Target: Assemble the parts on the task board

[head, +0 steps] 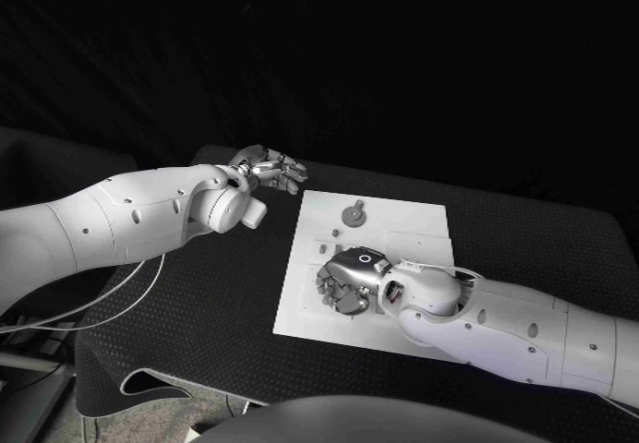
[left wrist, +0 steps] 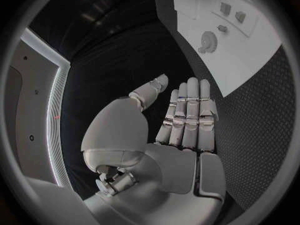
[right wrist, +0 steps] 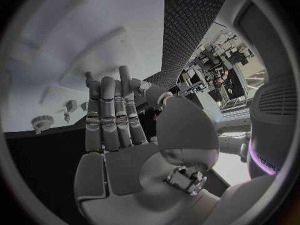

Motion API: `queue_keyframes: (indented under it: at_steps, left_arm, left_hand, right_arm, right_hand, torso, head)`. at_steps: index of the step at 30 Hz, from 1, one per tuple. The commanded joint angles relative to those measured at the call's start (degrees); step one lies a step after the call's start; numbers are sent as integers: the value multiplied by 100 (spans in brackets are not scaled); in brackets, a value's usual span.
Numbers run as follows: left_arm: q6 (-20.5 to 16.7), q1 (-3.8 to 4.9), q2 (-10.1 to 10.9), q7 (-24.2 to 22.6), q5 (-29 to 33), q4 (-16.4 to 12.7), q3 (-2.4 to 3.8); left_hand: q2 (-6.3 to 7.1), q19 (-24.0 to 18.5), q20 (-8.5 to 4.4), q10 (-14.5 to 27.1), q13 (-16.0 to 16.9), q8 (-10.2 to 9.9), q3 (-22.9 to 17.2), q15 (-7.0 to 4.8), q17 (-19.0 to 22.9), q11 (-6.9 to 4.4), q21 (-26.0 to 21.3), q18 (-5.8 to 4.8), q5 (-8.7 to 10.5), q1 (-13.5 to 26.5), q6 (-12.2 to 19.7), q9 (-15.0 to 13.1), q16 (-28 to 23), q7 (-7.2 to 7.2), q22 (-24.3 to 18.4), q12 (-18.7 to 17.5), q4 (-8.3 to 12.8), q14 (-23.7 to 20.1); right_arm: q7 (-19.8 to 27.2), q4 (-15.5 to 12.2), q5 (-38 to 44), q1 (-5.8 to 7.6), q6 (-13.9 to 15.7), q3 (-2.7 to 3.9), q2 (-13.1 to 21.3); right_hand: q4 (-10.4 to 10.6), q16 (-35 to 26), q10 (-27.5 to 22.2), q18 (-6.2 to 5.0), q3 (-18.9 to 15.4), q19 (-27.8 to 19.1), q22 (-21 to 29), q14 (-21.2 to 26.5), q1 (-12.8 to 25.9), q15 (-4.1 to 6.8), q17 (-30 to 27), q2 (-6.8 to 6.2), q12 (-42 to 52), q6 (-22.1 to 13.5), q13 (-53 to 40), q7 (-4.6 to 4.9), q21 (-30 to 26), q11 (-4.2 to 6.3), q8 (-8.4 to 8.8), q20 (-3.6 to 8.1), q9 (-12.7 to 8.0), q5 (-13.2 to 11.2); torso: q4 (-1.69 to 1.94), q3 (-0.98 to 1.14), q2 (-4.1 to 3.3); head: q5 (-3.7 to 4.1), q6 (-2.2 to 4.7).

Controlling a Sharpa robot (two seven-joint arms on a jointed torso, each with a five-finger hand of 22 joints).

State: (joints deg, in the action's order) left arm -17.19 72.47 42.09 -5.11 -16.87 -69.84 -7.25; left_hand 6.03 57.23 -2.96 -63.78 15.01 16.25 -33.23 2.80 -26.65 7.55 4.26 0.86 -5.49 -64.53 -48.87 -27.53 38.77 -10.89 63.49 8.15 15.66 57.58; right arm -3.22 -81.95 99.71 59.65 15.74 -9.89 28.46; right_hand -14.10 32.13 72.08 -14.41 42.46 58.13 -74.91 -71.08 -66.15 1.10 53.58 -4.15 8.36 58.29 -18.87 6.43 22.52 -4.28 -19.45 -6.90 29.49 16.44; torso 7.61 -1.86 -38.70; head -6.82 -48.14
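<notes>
Two hands are yours to steer: your right hand (head: 349, 281) hovers low over the near left part of the white board (head: 400, 221) with fingers curled and holding a small part, and your left hand (head: 271, 170) waits empty, fingers straight, beyond the board's far left corner. One round, gear-like part (head: 355, 216) sits near the board's far edge; it looks small, stiff and light, so pinch it by its rim.

The flat square task board (head: 393, 217) is white. The small round parts (head: 355, 215) on it look grey. The surface (head: 199, 305) is black with a tiny bumpy pattern. Both arms are white, and their metal fingers (left wrist: 187, 117) are shiny silver.
</notes>
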Motion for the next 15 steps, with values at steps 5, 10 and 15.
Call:
queue_keyframes:
  at_steps: [5, 10, 15]
  left_arm:
    - [80, 8, -5, -28, 15, -9, 4]
    - [87, 8, -8, -26, 15, -10, 4]
    - [85, 8, -12, -27, 15, -6, 4]
  left_hand:
    - [-9, -12, 26, 42, -6, 38, 29, 16, -14, 1, -34, -20, -4, 58, 39, 8, -40, 12, -7, 33, 3, 21]
    - [-9, -13, 26, 43, -6, 39, 29, 17, -16, 1, -34, -20, -3, 59, 40, 8, -43, 12, -7, 34, 2, 21]
    - [-10, -13, 27, 43, -6, 40, 29, 17, -20, 1, -34, -20, -3, 60, 40, 9, -45, 12, -8, 34, 1, 21]
  right_arm:
    - [1, 43, 44, -12, -181, -7, -10]
    - [-28, 94, 102, -13, -293, -10, -51]
    - [-96, 153, 264, -23, -251, -24, -72]
  right_hand:
    - [-8, 34, 57, -59, 37, 49, -138, 10, 4, 40, 9, 52, 9, 36, -12, 4, 27, 10, -18, 11, 7, 4]
    - [-13, 35, 53, -59, 38, 45, -138, 15, 9, 39, 8, 51, 4, 32, -13, 6, 28, 8, -14, 9, 6, 4]
    - [-18, 35, 50, -59, 40, 39, -137, 22, 14, 37, 7, 50, 0, 30, -13, 7, 29, 7, -11, 8, 5, 4]
  torso:
    - [-1, 1, -1]
    - [-2, 3, 0]
    - [0, 5, -1]
  head:
    - [-7, -13]
    - [-8, -14]
    - [-11, -24]
